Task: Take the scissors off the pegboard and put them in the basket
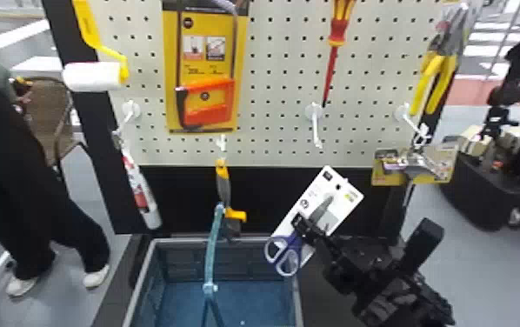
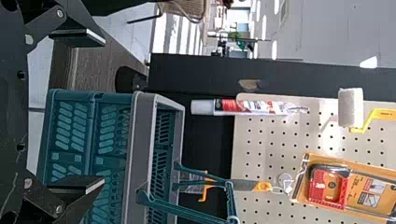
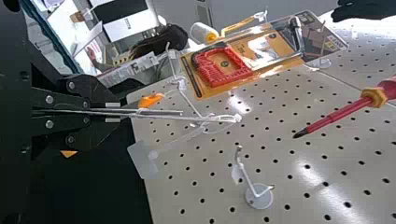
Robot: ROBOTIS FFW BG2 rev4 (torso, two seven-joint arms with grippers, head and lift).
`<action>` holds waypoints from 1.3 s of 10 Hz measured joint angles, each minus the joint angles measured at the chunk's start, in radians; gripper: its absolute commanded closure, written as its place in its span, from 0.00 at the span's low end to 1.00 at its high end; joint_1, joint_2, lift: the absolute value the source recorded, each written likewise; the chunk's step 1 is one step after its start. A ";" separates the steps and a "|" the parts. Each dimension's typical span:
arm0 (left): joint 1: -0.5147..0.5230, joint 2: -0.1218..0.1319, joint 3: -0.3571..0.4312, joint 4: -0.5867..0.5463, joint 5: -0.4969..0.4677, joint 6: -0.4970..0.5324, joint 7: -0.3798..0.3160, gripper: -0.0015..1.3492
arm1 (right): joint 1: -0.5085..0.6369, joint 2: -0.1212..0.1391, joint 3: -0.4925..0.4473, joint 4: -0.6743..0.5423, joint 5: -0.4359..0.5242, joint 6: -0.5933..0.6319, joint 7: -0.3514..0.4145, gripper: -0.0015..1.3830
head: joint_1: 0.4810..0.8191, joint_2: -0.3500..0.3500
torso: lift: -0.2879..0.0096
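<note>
Blue-handled scissors (image 1: 295, 244) on a white card (image 1: 347, 198), clamped in the jaws of the right gripper (image 1: 305, 224), lower than the pegboard (image 1: 272, 143), handles near the basket's (image 1: 228, 240) far right corner, left gripper (image 2: 103, 111) with jaws wide apart.

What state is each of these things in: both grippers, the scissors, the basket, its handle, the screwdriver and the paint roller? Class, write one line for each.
Right gripper: shut on the scissors' card
Left gripper: open
Scissors: blades together, on their card, tilted
Basket: upright
Handle: raised
Screwdriver: hanging, tip down
Paint roller: hanging at the board's left side
</note>
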 measured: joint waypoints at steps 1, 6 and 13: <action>-0.001 -0.001 -0.001 0.002 0.000 0.000 0.000 0.19 | -0.008 0.000 0.014 0.022 -0.013 -0.004 0.000 0.85 | 0.20 0.50 | 0.63; -0.009 -0.002 -0.003 0.007 -0.007 0.001 0.000 0.19 | -0.061 -0.001 0.143 0.086 -0.097 0.001 -0.019 0.85 | 0.20 0.50 | 0.63; -0.016 0.000 -0.004 0.014 -0.008 -0.001 -0.002 0.19 | -0.109 -0.014 0.249 0.148 -0.144 0.025 -0.019 0.85 | 0.20 0.50 | 0.63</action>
